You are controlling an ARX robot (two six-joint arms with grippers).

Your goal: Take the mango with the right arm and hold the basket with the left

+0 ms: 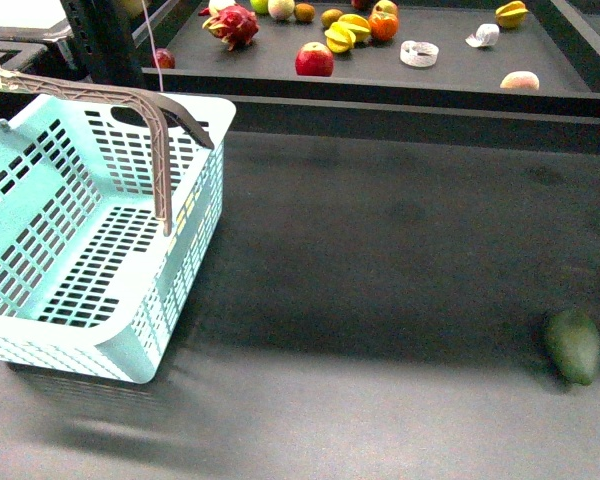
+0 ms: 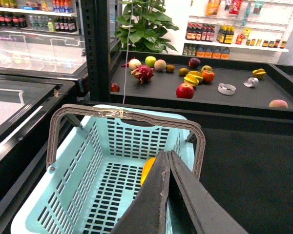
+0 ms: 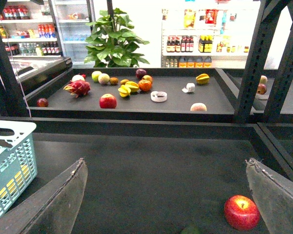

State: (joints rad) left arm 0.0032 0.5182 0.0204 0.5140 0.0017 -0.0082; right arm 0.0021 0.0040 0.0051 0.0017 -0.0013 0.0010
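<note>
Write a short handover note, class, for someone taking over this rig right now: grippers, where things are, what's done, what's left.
Left gripper: fingers shut, hanging over the basket, not seen gripping the handle.
Right gripper: open and empty above the dark table.
Mango: a yellow fruit, seemingly the mango, lies in the basket, half hidden behind the left fingers.
Also about: a green avocado and a red apple on the table.
Done: mango appears already in the basket.
Left: confirm the left hold on the basket.
</note>
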